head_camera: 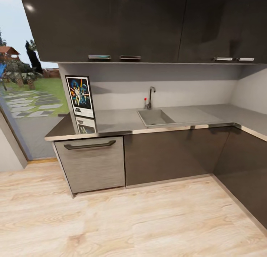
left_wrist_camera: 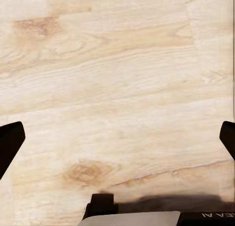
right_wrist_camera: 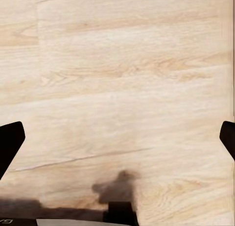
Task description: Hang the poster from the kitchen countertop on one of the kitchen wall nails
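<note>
Poster [head_camera: 79, 96] upright on countertop [head_camera: 118, 120]; both grippers [left_wrist_camera: 117, 138] [right_wrist_camera: 117, 138] spread, empty, over floor

In the left wrist view the left hand [left_wrist_camera: 117, 138] shows as two black, blunt, wedge-shaped fingertips [left_wrist_camera: 10, 142], one at each side edge. Between them sits a small black block and a pale grey curved plate, with a dark strip bearing cut-off white letters beside it. The right hand [right_wrist_camera: 117, 138] looks alike in the right wrist view: black fingertips [right_wrist_camera: 10, 142], a black block, a grey plate.
</note>
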